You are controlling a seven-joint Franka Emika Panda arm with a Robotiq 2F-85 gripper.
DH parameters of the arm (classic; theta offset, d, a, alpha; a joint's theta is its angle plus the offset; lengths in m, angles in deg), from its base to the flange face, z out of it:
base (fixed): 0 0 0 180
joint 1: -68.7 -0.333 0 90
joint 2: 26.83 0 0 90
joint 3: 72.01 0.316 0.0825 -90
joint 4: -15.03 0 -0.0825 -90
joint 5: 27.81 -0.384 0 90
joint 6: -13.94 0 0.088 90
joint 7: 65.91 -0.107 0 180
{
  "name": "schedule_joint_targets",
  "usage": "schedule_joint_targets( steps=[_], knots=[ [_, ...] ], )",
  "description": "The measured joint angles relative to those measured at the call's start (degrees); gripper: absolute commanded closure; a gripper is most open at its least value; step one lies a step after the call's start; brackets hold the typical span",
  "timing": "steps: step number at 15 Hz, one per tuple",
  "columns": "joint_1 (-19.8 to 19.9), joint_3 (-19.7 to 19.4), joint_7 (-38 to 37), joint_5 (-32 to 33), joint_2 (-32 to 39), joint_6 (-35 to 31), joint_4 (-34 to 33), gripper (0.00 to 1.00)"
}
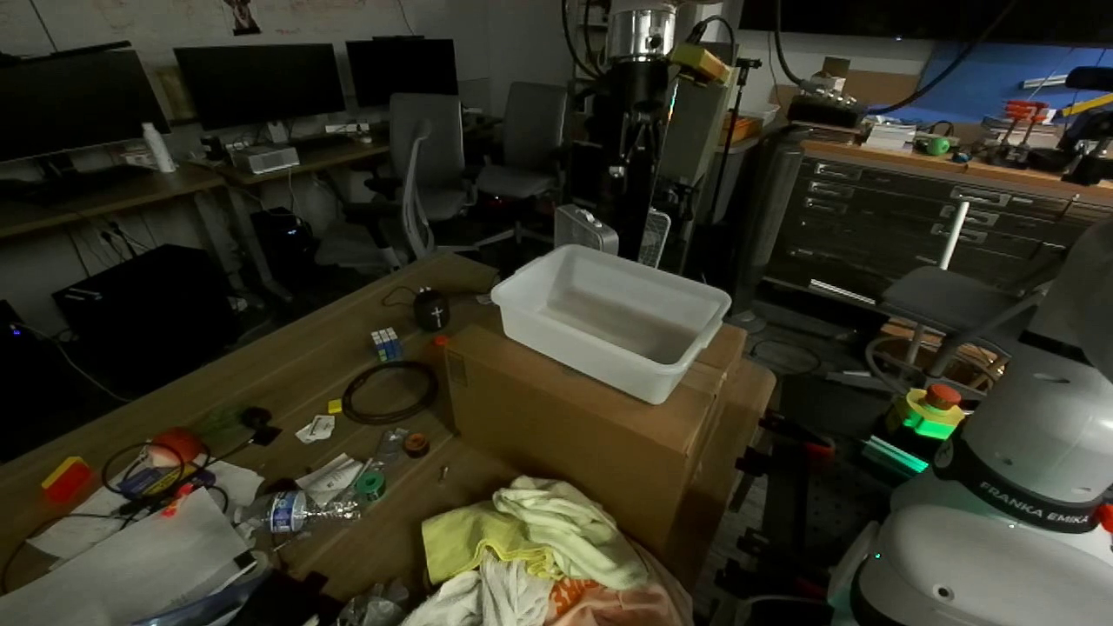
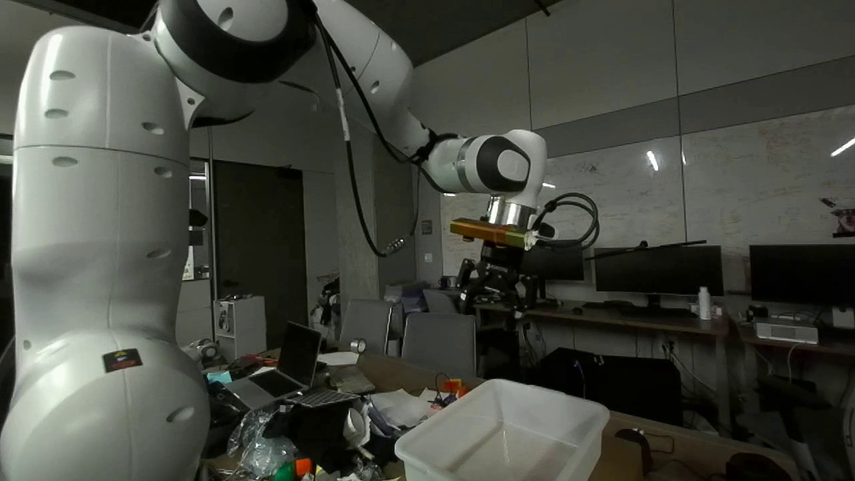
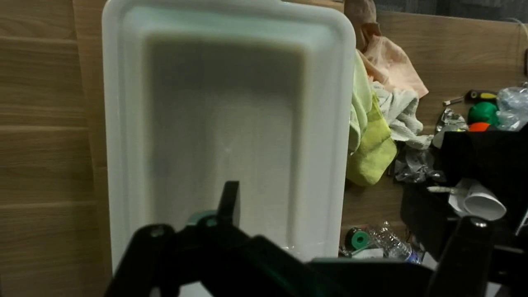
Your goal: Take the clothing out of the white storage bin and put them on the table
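Fingers (image 3: 228,202) of the Robotiq gripper (image 2: 494,307) stand spread apart, released, above the white storage bin (image 1: 583,348), which sits on a cardboard box (image 1: 565,417). Just beside the box, the clothing (image 1: 569,526), yellow-green, white and peach with orange print, lies heaped on the wooden table (image 1: 404,489). A plastic bottle (image 1: 289,511) lies farther out.

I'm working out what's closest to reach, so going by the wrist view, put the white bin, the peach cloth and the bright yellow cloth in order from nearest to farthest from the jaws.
1. White bin: below the open jaws.
2. Bright yellow cloth: just right of the bin in that view.
3. Peach cloth: same side, farther up the picture.
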Motion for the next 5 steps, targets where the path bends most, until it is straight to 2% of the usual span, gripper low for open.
schedule_joint_targets(
  steps=[5],
  knots=[
    [0.0,-1.3,1.0,-1.2,-2.1,-3.1,4.2,0.00]
  ],
)
